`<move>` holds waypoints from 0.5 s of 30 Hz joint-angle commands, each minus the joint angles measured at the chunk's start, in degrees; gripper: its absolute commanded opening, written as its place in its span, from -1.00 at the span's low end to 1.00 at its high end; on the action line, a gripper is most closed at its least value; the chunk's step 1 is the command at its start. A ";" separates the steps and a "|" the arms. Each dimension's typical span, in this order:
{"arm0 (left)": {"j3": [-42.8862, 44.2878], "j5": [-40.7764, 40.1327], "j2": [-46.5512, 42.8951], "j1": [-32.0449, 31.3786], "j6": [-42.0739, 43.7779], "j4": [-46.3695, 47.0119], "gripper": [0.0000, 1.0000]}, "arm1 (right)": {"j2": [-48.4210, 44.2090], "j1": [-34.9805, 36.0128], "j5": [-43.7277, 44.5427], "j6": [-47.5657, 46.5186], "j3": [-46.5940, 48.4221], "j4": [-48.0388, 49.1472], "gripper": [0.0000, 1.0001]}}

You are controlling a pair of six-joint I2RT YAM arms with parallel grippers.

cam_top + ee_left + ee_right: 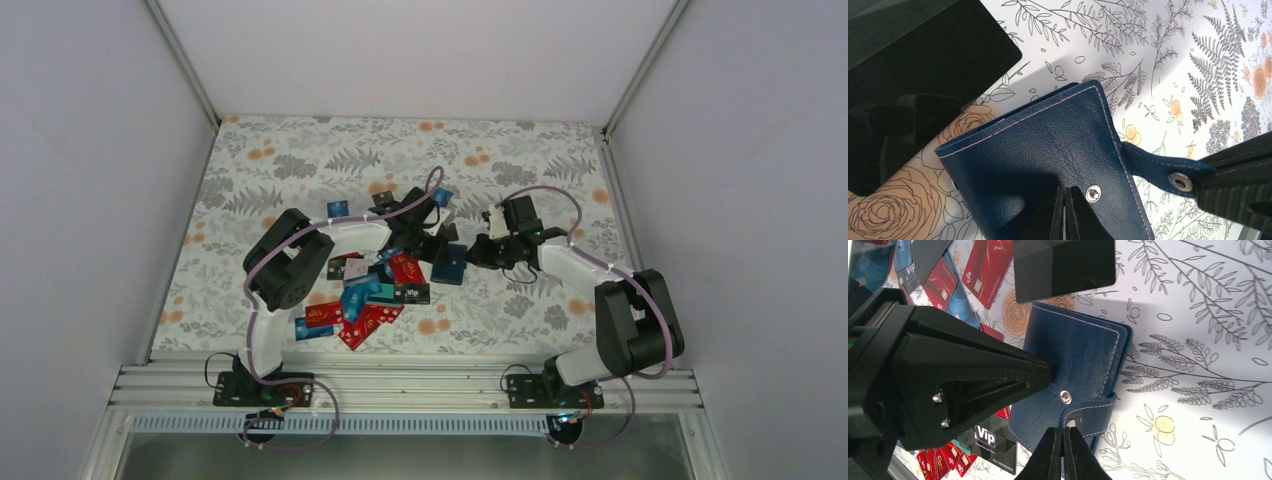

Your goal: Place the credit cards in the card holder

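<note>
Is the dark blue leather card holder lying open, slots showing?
No, the dark blue card holder is folded shut, only its outer cover showing.

Holder (1073, 355): navy blue, pale stitching along the edges, silver snap (1065, 397). Cards (365, 300): red and blue with white marks, a few plain black. Cloth (300, 160): white, grey fern prints, orange flowers.

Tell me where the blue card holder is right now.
Seen from above, the card holder sits mid-table, just right of the credit cards, between the left gripper and the right gripper.
</note>
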 commanded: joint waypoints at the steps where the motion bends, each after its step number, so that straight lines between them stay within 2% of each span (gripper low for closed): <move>1: 0.74 -2.12 1.86 -0.53 -0.31 -1.50 -0.89 | 1.61 1.83 -1.65 -1.05 2.57 -0.53 -0.92; 15: -1.21 -1.50 1.40 -0.61 -2.02 0.33 -0.89 | 8.50 4.80 0.11 1.70 4.68 1.24 -0.91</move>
